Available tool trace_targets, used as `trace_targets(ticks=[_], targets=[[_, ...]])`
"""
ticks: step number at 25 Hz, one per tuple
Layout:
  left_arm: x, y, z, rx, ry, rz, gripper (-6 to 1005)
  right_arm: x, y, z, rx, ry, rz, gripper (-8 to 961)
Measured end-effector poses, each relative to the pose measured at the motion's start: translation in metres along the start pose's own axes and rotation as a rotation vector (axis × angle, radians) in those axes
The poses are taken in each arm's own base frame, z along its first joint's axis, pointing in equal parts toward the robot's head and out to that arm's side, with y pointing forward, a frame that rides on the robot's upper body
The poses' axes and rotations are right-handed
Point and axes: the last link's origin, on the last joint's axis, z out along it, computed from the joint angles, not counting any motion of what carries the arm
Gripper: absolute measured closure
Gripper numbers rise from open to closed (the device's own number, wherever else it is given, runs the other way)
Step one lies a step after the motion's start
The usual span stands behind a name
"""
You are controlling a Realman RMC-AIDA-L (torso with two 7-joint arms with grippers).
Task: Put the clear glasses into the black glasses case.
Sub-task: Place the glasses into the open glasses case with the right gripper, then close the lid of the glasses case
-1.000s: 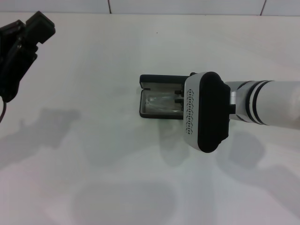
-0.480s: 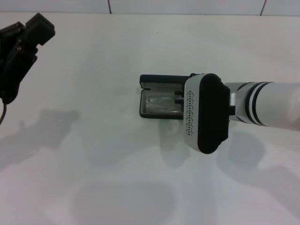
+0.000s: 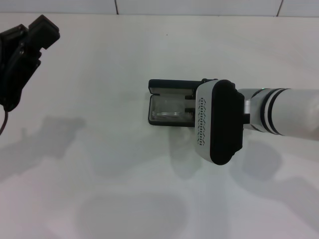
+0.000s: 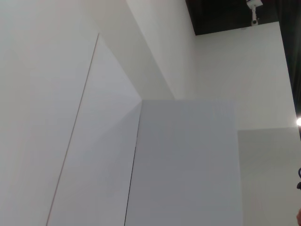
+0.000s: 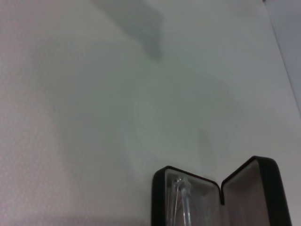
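Note:
The black glasses case lies open at the middle of the white table, its lid standing on the far side. The clear glasses lie inside its greyish tray. My right gripper reaches over the case's right end, mostly hidden behind the wrist housing. Two dark fingertips show apart, with nothing held between them. The right wrist view shows the open case with the glasses in one half. My left gripper hangs raised at the far left, away from the case.
The white table carries only arm shadows around the case. A tiled wall edge runs along the far side. White wall panels fill the left wrist view.
The right gripper's dark fingertips have spread apart over the case. The glasses now lie flatter in the tray. The left arm has barely moved.

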Motion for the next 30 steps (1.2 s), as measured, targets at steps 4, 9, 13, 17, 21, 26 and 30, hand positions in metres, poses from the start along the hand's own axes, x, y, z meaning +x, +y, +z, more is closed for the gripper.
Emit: trace_targets(ticks=[4,9,13,17,21,26,30], targets=[[0.000,0.000,-0.001,0.002,0.000,-0.001,945,-0.002,0.002,-0.001,-0.002,-0.006,-0.006,741],[0.000,0.001,-0.002,0.006,-0.001,-0.001,944,-0.008,0.006,-0.005,-0.001,-0.027,0.002,740],[0.000,0.001,-0.002,0.008,-0.001,0.001,944,-0.015,0.010,-0.017,0.003,-0.080,0.074,740],[0.002,0.000,-0.003,0.006,-0.006,0.010,944,-0.020,0.010,-0.036,0.006,-0.161,0.212,736],[0.005,-0.001,-0.006,0.009,-0.011,0.018,943,-0.022,0.010,-0.063,-0.055,-0.247,0.359,732],[0.007,-0.006,-0.004,0.007,-0.034,0.026,943,-0.005,0.002,-0.104,-0.130,-0.397,0.565,726],[0.001,-0.022,0.018,-0.036,-0.110,0.015,943,0.032,0.005,-0.152,-0.213,-0.584,0.676,721]])
